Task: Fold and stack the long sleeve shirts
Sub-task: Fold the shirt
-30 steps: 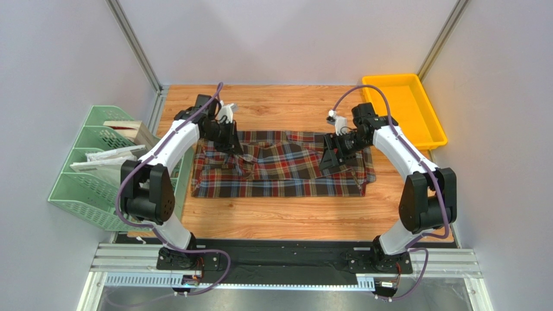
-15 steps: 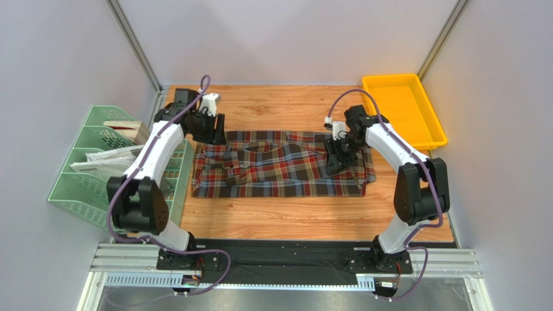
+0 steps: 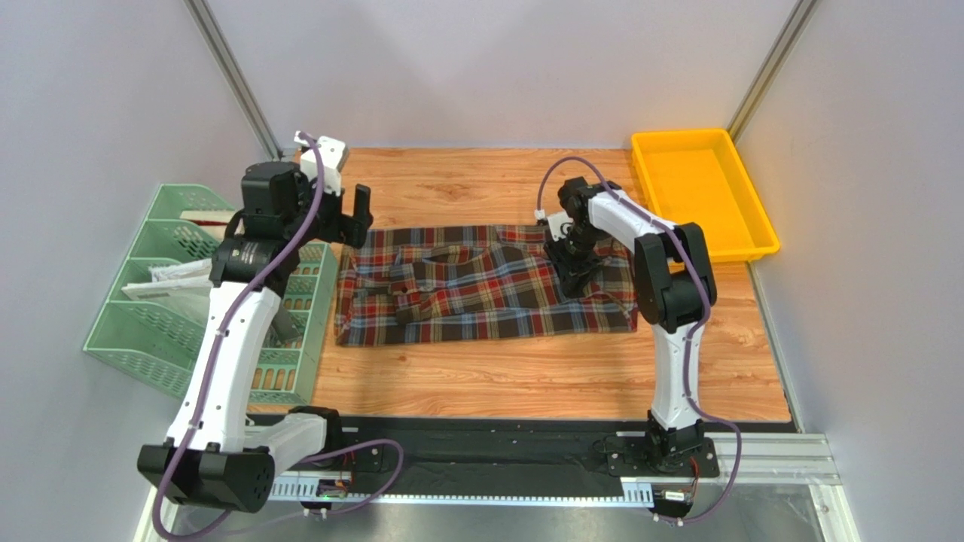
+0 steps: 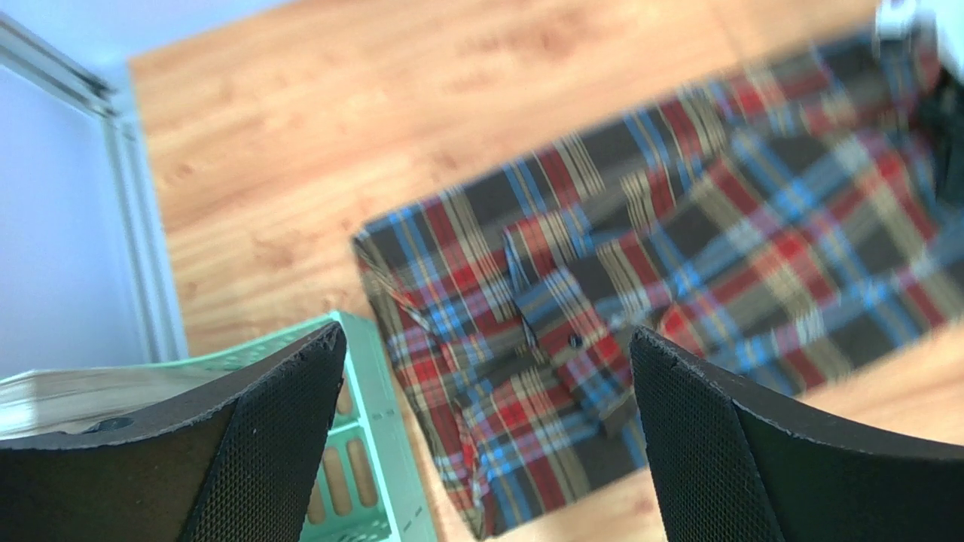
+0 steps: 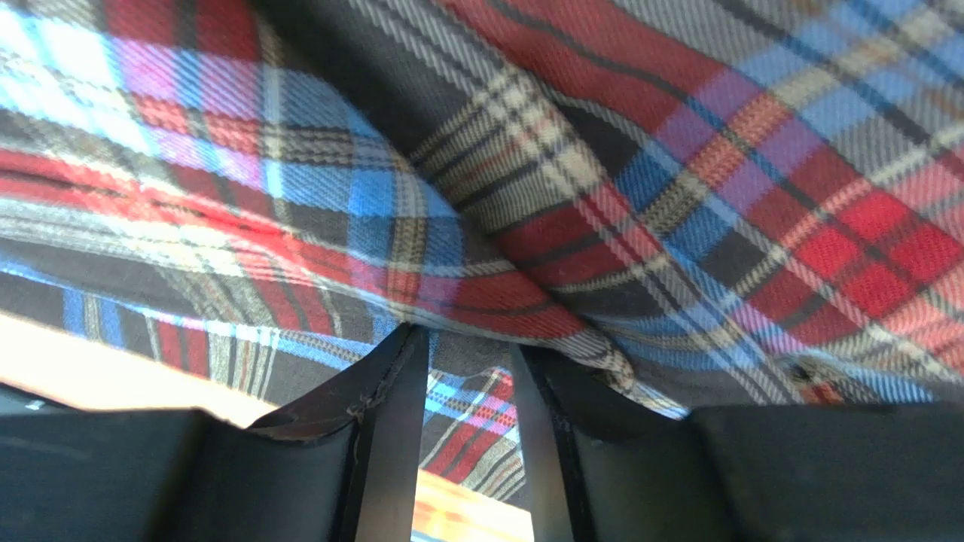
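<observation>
Pale grey walls (image 3: 487, 68) close the cell on three sides, with a slanted metal post (image 3: 232, 79) at 11 o'clock and another at 1 o'clock. The wooden table (image 3: 475, 390) fills the floor of the cell, its grain running left to right. Along its near edge, at 6 o'clock, lies a black rail (image 3: 498, 452) that carries both arm bases.

The shirt (image 3: 475, 296), plaid in dark brown, red, blue and cream, lies spread across the middle of the table, a little towards 12 o'clock, with its long side left to right and a sleeve folded over its left half. A green mesh rack (image 3: 147, 328) stands off the table's left edge at 9 o'clock, with papers (image 3: 181, 277) in its slots. A yellow tray (image 3: 707, 192) sits at 2 o'clock, close beside the shirt's upper right corner.

The left arm (image 3: 226, 350) rises from 7 o'clock and stretches tall over the rack, its wrist turned towards the shirt's upper left corner. The left gripper (image 4: 487, 339) hangs in the air above that corner, its fingers (image 4: 283, 429) spread wide with nothing between them. The right arm (image 3: 668, 339) climbs from 5 o'clock, bends sharply at the elbow and reaches down and left. The right gripper (image 3: 575, 274) is pressed onto the shirt's right part; in the wrist view its fingers (image 5: 390, 395) stand partly open, pressed into the plaid cloth at their tips
</observation>
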